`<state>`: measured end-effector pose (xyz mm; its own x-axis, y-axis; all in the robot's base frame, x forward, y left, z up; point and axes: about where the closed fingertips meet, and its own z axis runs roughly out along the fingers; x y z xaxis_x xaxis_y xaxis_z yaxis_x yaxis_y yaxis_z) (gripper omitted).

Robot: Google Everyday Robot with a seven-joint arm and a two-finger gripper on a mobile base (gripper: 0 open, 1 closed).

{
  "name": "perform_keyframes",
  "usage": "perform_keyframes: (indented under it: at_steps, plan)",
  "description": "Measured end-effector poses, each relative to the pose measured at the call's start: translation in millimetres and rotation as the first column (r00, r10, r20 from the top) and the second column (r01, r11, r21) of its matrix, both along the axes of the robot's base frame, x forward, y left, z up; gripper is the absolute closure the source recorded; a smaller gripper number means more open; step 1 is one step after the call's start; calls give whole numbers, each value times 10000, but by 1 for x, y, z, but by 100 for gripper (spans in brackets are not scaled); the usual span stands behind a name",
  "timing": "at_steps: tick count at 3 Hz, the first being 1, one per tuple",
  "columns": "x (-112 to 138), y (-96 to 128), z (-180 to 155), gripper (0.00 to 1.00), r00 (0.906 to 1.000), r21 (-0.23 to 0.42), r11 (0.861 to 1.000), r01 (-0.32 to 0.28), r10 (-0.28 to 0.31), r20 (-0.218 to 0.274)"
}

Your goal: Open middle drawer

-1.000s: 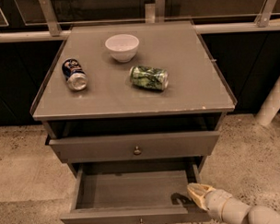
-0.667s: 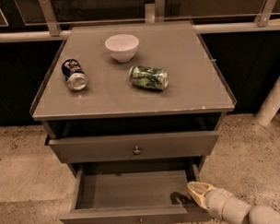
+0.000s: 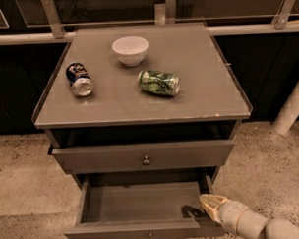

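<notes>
One pulled-out middle drawer (image 3: 137, 203) sits just left of the gripper (image 3: 210, 204) (can't tell its grip), probably parked there since opening looks done.

Dim warm light; pincer (image 3: 208, 204) at lower right casts dark shadow (image 3: 189, 211).

- One view is given, taken from above and in front, tilted steeply down.
- The whole worktop (image 3: 202, 90) is framed from nearby; the pulled-out middle drawer (image 3: 119, 232) ends just above the bottom edge.
- The tool (image 3: 211, 206) is seen lower right, at that drawer's right front corner.
</notes>
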<state>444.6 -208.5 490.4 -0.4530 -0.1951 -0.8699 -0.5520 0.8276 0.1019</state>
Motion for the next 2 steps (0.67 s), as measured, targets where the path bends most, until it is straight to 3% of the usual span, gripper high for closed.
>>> perform_keyframes:
  at_steps: [1,2]
  plan:
    - [0,0,0,12,10000,0,10000,-1,1,0]
    - [0,0,0,0,10000,1,10000,-1,1,0]
